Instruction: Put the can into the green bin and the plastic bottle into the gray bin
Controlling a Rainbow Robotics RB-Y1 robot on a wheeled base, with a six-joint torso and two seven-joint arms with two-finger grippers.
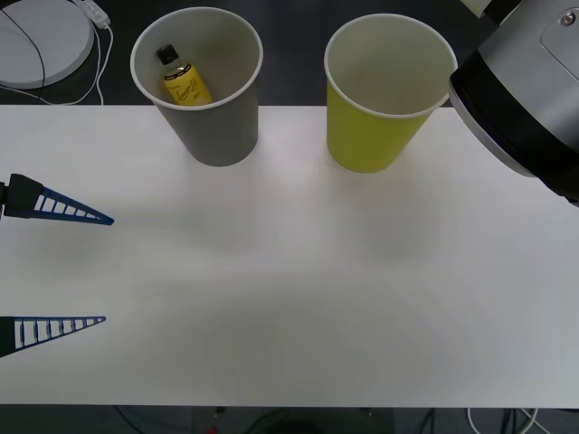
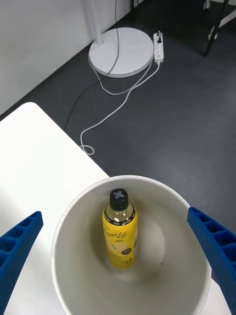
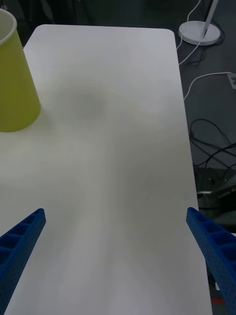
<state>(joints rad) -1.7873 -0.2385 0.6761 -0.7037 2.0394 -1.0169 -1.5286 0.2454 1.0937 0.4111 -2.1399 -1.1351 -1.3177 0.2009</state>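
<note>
Where the tall gray paper cup, the gray bin (image 1: 199, 86), stands at the upper left of the front view, the small plastic bottle (image 1: 185, 81) of yellow liquid with a black screw cap and yellow label lies inside it, leaning against the white inner wall with its cap toward the far rim. From the right wrist view the same bottle (image 2: 119, 229) shows in the lower middle of the frame, cap uppermost in the picture, resting on the bottom of the gray bin (image 2: 88, 275), whose white rim rings it. The right gripper (image 2: 118, 256) hangs above that cup with its blue ribbed fingers (image 2: 19, 246) spread wide at the two lower corners, holding nothing. To the right of the gray bin in the front view, near but apart from it, stands the yellow-green tapered paper cup, the green bin (image 1: 384, 90), upright on the white table (image 1: 298, 289); its inside shows white and I cannot tell whether anything lies in it. The left gripper (image 1: 107, 269) sits at the left edge of the front view over bare table, its blue fingers (image 1: 72, 211) wide apart and empty. In the left wrist view the green bin (image 3: 14, 83) stands at the upper left. On the dark floor beyond the table lie a round white lamp base (image 2: 122, 51) and a white power strip (image 2: 159, 47) with cords.
</note>
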